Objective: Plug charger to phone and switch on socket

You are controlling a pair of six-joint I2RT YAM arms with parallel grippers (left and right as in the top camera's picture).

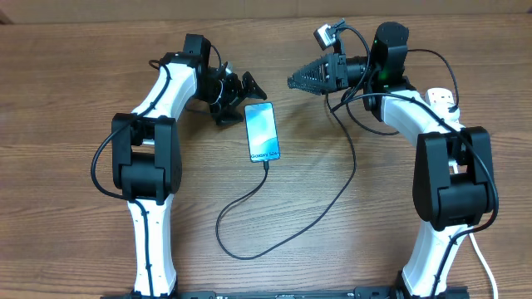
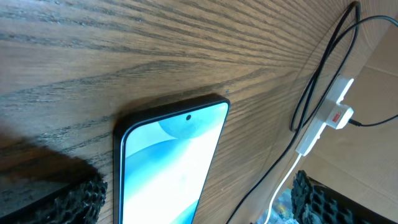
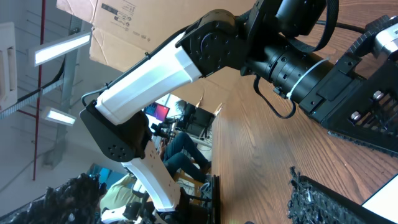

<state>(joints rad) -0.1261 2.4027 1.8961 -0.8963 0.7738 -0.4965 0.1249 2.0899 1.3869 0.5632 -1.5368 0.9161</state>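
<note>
Charger loop across table centre

Wooden table: phone, charger, socket

Overhead, bright even light falls on the wooden surface, and shadows are soft and short. In the left wrist view the phone screen glows washed-out, with a dark blurred shadow at lower left. In the right wrist view, strip lights glare at upper left, and the bottom edge is out of focus.
</note>
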